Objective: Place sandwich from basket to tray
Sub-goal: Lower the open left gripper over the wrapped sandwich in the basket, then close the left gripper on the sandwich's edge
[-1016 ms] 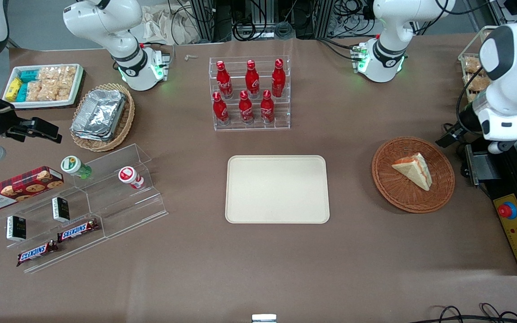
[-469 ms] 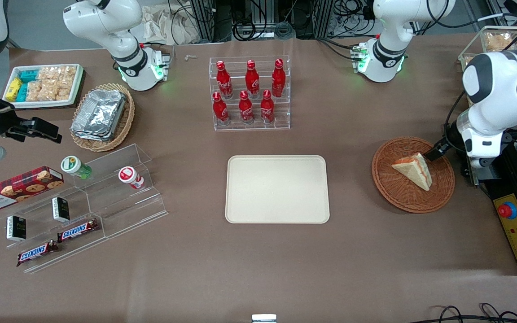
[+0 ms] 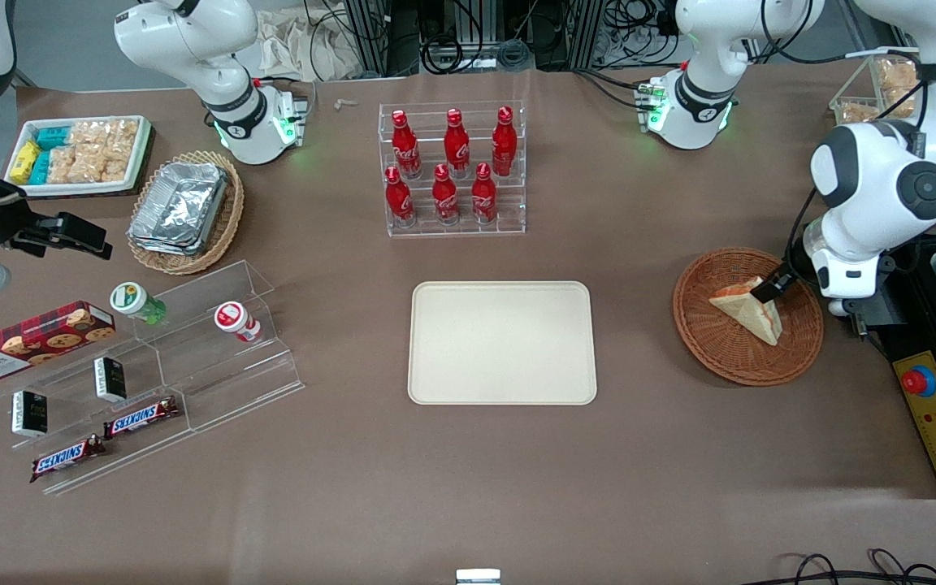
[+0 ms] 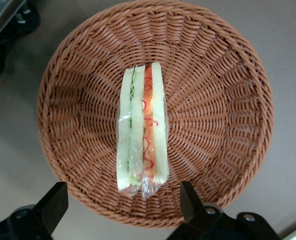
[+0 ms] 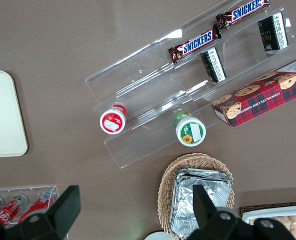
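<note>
The sandwich [image 3: 748, 311], a pale wedge wrapped in clear film with red and green filling [image 4: 141, 131], lies in the reddish-brown wicker basket [image 3: 748, 361] toward the working arm's end of the table. My gripper [image 3: 773, 288] hangs well above the basket, over the end of the sandwich farther from the front camera. In the left wrist view the gripper [image 4: 123, 202] is open wide; its two black fingers [image 4: 188, 199] stand apart on either side of the sandwich's end. The cream tray [image 3: 503, 342] lies bare at the table's middle.
A clear rack of red bottles [image 3: 453, 171] stands farther from the front camera than the tray. A box with a red button [image 3: 935, 414] sits beside the basket at the table edge. Toward the parked arm's end are a foil-tray basket [image 3: 184, 211] and a clear snack shelf [image 3: 192, 366].
The working arm has swung in from the table's edge and lowered. Its gripper moved from outside the basket's rim to over the sandwich's end. The sandwich has not moved.
</note>
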